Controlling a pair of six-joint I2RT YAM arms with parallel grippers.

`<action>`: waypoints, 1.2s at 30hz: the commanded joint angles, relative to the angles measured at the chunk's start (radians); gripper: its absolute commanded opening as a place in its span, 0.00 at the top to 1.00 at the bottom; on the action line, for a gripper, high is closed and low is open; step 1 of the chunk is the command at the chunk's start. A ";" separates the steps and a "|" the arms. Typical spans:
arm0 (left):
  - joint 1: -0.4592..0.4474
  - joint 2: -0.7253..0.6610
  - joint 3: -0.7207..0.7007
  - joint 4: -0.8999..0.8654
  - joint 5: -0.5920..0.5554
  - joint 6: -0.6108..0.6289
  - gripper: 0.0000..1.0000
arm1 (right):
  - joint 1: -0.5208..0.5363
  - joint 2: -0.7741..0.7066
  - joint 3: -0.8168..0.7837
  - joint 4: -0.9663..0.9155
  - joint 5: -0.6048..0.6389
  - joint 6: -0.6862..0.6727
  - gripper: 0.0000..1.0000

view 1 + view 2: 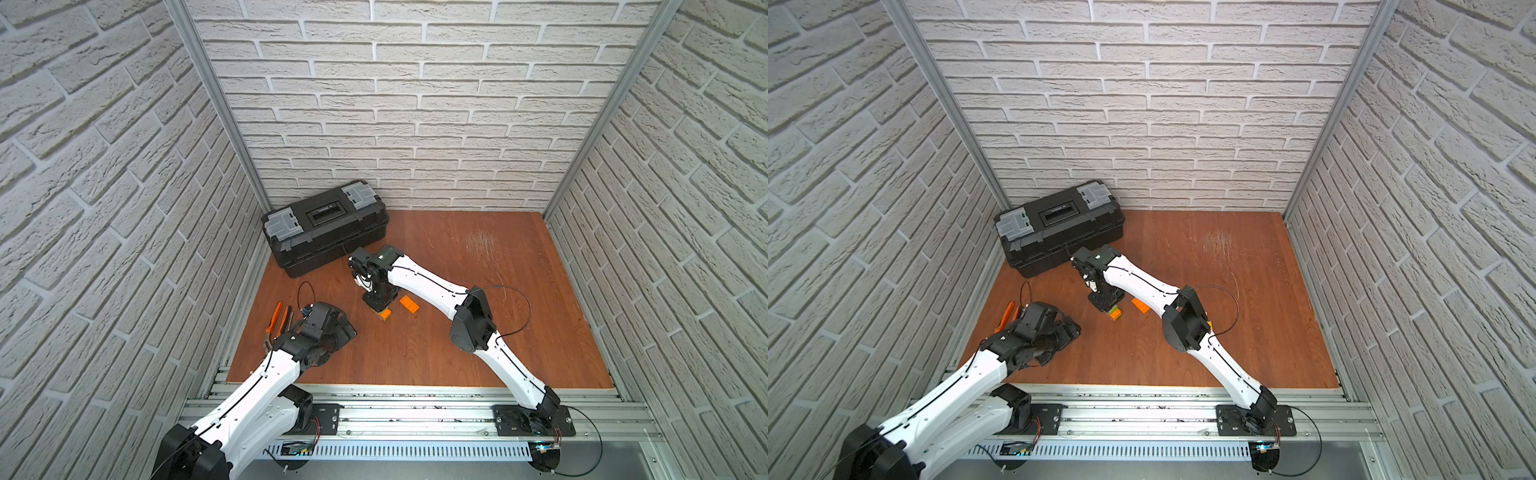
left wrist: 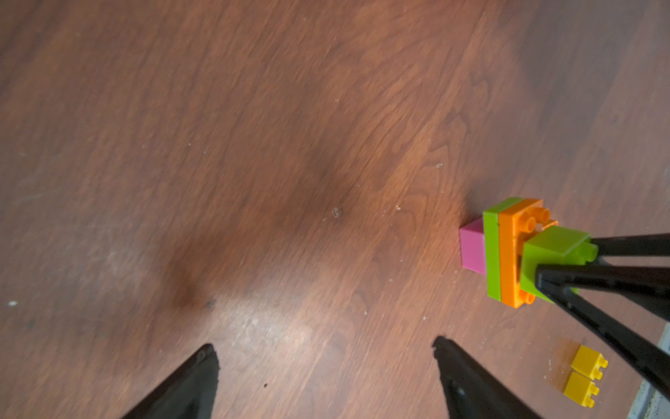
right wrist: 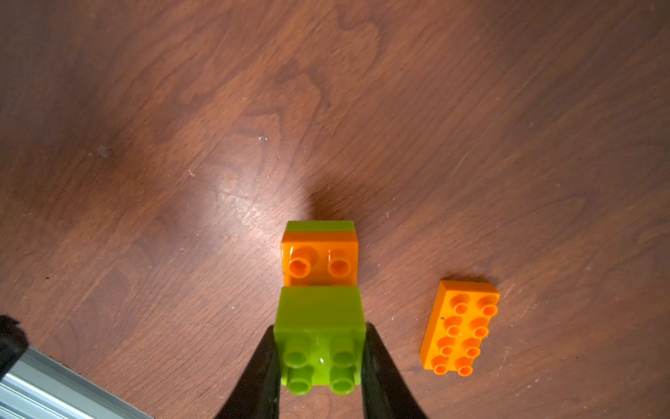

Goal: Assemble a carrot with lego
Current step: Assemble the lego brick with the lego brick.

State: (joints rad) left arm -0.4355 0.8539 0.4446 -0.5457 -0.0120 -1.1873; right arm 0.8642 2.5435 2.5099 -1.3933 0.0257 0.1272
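Note:
The partly built carrot [image 1: 386, 316] stands on the wooden table: a pink brick [image 2: 471, 250] at the base, then a lime-green layer [image 2: 492, 254] and an orange layer [image 2: 509, 261]. My right gripper [image 3: 319, 330] is shut on a green square brick [image 3: 319, 315], which rests on the orange layer with orange studs [image 3: 319, 266] showing beside it. A loose orange lego brick [image 3: 460, 326] lies flat just beside the stack. Two tiny yellow bricks [image 2: 587, 375] lie side by side on the table. My left gripper [image 2: 326, 348] stands open over bare wood, short of the stack, holding nothing.
A black toolbox [image 1: 324, 226] with grey latches sits at the back left against the wall. Orange-handled pliers [image 1: 276, 318] lie by the left wall, beside my left arm. Brick-pattern walls close in three sides, and an aluminium rail [image 1: 415, 409] runs along the front edge.

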 commanded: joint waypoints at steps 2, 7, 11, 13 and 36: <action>0.009 -0.012 -0.015 0.023 0.002 0.029 0.05 | 0.006 0.090 -0.025 -0.082 0.032 0.020 0.98; 0.009 -0.009 -0.014 0.026 0.004 0.042 0.05 | 0.006 0.120 -0.022 -0.110 0.047 0.029 0.98; 0.012 -0.004 -0.017 0.036 0.008 0.048 0.05 | 0.006 0.153 -0.022 -0.134 0.047 0.038 0.98; 0.012 -0.002 -0.020 0.041 0.009 0.048 0.05 | 0.006 0.171 -0.022 -0.142 0.038 0.042 0.98; 0.016 0.005 -0.045 0.078 0.024 0.066 0.05 | 0.001 0.279 -0.024 -0.180 0.014 0.108 0.83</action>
State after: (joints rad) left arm -0.4255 0.8665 0.4129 -0.4942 0.0086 -1.1362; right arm 0.8658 2.6141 2.5893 -1.4597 0.0444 0.2070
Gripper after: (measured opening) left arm 0.953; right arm 0.332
